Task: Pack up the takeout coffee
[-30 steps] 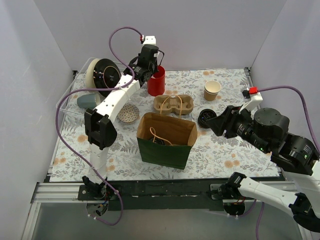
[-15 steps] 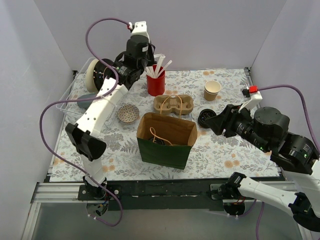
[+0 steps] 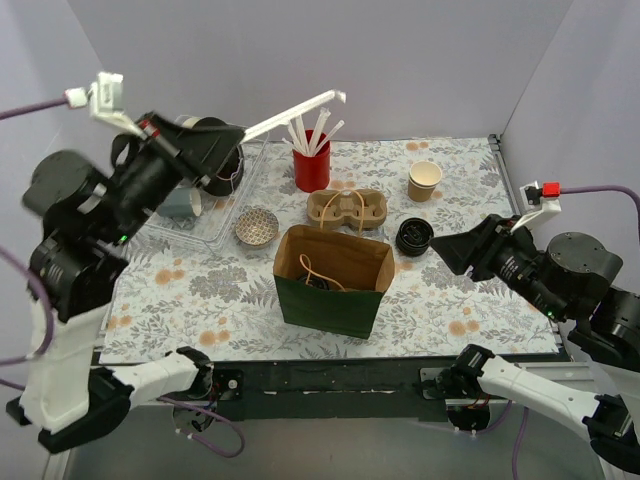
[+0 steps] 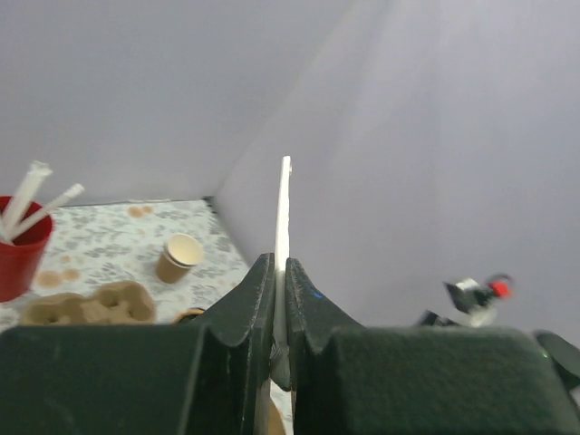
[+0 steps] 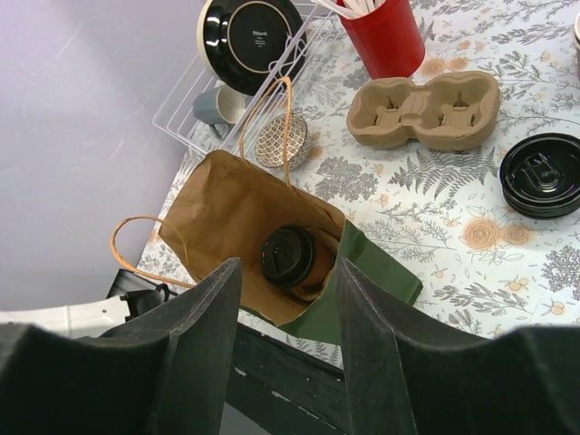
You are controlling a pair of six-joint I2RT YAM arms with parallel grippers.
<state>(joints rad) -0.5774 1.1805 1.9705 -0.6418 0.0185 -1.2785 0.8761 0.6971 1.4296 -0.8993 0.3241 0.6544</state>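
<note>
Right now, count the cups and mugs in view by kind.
Paper cups: 3, the two nested open cups and the lidded cup inside the bag
Red cup: 1
Mug: 1
Total: 5

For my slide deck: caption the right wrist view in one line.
Open right gripper hovers above the paper bag, with the black-lidded takeout coffee sitting inside it.

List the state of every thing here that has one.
paper bag: open, standing
takeout coffee: lid on, inside the paper bag
left claw: shut on the straw
right claw: open, empty
red cup: upright, holding straws
tan cups: upright, lidless
cup carrier: empty
</note>
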